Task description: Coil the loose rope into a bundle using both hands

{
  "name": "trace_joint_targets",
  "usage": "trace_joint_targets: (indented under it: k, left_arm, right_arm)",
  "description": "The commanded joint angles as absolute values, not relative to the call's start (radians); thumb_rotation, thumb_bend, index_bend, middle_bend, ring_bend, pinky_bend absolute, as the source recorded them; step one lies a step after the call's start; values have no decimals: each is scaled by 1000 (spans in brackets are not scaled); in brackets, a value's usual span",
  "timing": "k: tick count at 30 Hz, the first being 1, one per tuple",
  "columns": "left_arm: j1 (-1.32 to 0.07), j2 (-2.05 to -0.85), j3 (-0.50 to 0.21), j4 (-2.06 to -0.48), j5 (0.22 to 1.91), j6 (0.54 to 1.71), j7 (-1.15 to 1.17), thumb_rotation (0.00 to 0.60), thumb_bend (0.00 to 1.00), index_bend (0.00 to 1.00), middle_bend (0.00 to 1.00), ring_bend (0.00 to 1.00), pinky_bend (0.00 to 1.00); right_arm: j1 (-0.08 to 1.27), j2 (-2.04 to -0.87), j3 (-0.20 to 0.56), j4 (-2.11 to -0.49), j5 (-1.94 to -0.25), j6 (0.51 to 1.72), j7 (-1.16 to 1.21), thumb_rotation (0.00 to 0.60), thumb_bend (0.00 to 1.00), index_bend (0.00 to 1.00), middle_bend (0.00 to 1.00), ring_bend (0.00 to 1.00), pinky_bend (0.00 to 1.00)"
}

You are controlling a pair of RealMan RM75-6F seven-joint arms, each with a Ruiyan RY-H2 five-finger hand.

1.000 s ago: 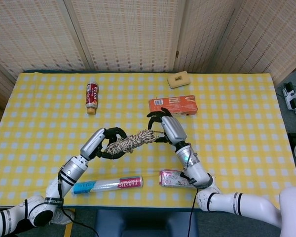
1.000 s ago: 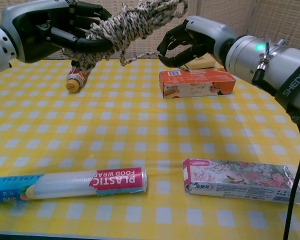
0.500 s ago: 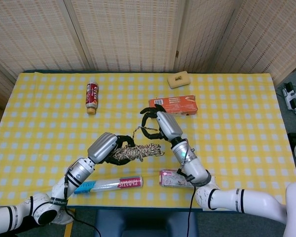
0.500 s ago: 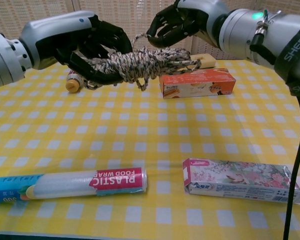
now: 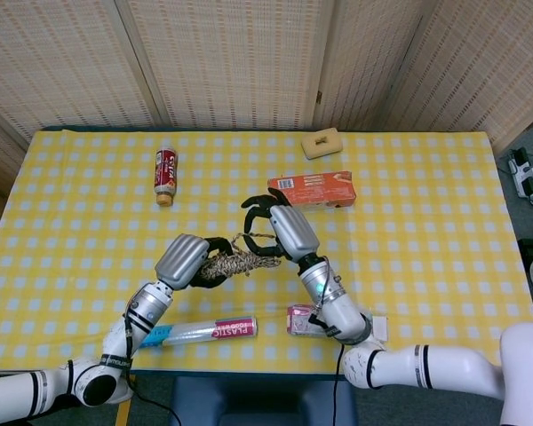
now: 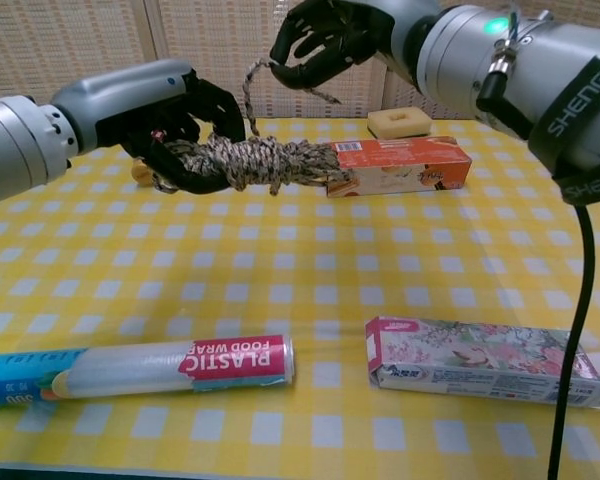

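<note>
The speckled brown-and-white rope bundle (image 6: 255, 162) hangs in the air above the yellow checked table, lying roughly level. My left hand (image 6: 175, 118) grips its left end, fingers wrapped around it; in the head view the left hand (image 5: 185, 260) covers part of the rope bundle (image 5: 234, 263). A loose strand (image 6: 250, 82) rises from the bundle to my right hand (image 6: 325, 40), which pinches it above the coil. From overhead the right hand (image 5: 275, 229) sits just right of and over the bundle.
On the table (image 5: 426, 222): an orange box (image 5: 310, 188), a red bottle (image 5: 165, 171), a tan block with a hole (image 5: 320, 142), a plastic food wrap roll (image 6: 140, 366) and a floral box (image 6: 480, 360) near the front edge.
The left hand has lowered the bundle. The right hand has moved left over the bundle, lifting a loose strand above it.
</note>
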State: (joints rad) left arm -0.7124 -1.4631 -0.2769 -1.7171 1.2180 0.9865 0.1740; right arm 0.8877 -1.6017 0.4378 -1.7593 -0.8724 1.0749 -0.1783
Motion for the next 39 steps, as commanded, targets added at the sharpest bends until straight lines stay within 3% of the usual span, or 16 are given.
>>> trace_joint_targets:
  k: [1, 10, 34, 37, 39]
  left_arm:
    - [-714, -1472, -302, -1756, 1096, 990, 190, 600, 614, 779, 782, 770, 786]
    - [-697, -1440, -382, -1809, 893, 933, -12, 600, 614, 780, 784, 773, 786]
    - [-646, -1364, -469, -1832, 876, 925, -302, 600, 614, 780, 784, 773, 786]
    - [-644, -1357, -471, -1841, 882, 933, -310, 600, 614, 779, 785, 773, 786]
    - [-643, -1353, -472, -1844, 884, 937, -315, 600, 614, 779, 785, 773, 786]
  right_arm:
    - [891, -1634, 411, -1760, -930, 1136, -222, 600, 558, 690, 295, 193, 23]
    - [881, -1702, 359, -1704, -1037, 1214, -254, 600, 557, 690, 281, 187, 23]
    - [777, -1712, 285, -1630, -1229, 1289, -183, 600, 558, 690, 257, 177, 21]
    - [772, -1717, 279, -1617, -1258, 1297, -182, 600, 557, 631, 234, 165, 17]
    - [768, -1716, 272, -1612, -1275, 1300, -183, 600, 558, 478, 183, 138, 9]
